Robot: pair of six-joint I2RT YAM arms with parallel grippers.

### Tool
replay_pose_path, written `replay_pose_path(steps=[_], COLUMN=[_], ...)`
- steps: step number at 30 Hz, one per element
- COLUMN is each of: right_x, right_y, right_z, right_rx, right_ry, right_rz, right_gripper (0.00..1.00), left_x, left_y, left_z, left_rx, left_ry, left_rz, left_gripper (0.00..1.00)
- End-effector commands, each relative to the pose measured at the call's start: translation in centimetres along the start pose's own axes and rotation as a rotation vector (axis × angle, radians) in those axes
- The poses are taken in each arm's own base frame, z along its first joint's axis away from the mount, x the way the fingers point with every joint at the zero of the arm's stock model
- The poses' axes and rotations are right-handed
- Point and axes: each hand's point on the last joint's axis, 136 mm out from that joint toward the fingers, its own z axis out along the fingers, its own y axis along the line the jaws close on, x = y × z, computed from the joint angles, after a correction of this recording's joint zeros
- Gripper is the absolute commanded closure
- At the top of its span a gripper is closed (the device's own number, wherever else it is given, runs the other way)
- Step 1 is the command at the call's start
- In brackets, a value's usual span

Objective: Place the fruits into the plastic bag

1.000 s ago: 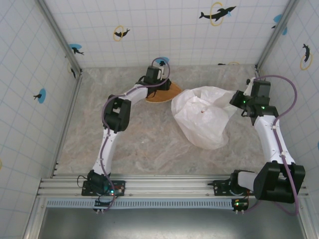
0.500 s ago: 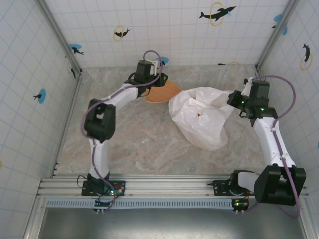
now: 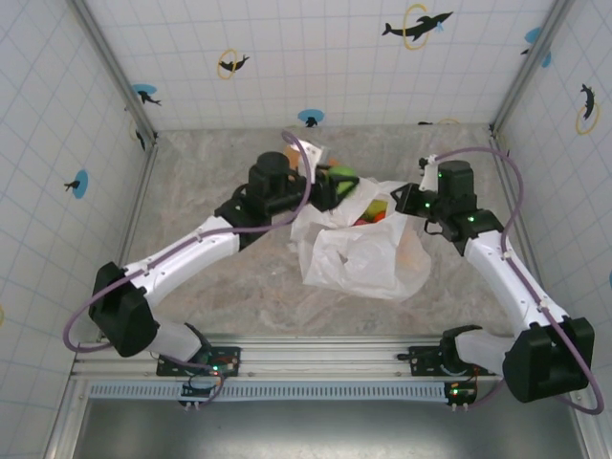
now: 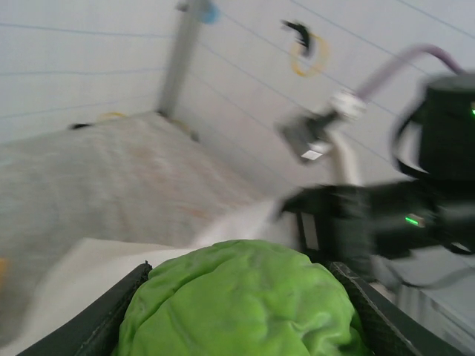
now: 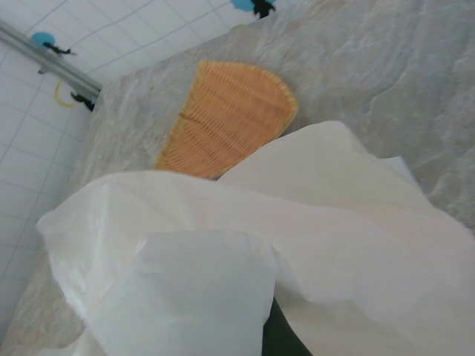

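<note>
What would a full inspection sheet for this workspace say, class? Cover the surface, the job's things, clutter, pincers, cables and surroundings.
Surface: marbled grey table.
Job's things: plastic bag crumpled mid-table, its mouth lifted; green fruit carried at the bag's mouth; coloured fruits show inside the bag.
Clutter: wicker plate on the table beyond the bag.
Grippers: left pincer shut on the green fruit; right pincer shut, apparently on the bag's edge.
Cables: purple cables loop along both arms, apart from the bag.
Surroundings: tiled walls with dolphin stickers; metal rail at the near edge.
</note>
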Motion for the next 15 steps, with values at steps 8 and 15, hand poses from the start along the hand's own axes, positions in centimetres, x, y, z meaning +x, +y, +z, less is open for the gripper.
replay_pose_path(steps=[8, 15], right_x=[0.7, 1.3], right_y=[3.3, 3.1], right_z=[0.6, 0.5], right_rx=[-0.132, -0.127], right_ry=[-0.009, 0.0], right_rz=[0.019, 0.015], right_gripper=[0.96, 0.96], left_x=[6.7, 9.8], left_y=[-1.6, 1.9], left_z=[3.3, 4.7], left_rx=[0.043, -0.093], left_ry=[0.168, 0.225], left_rz=[0.05, 0.026], left_gripper=[0.61, 0.62])
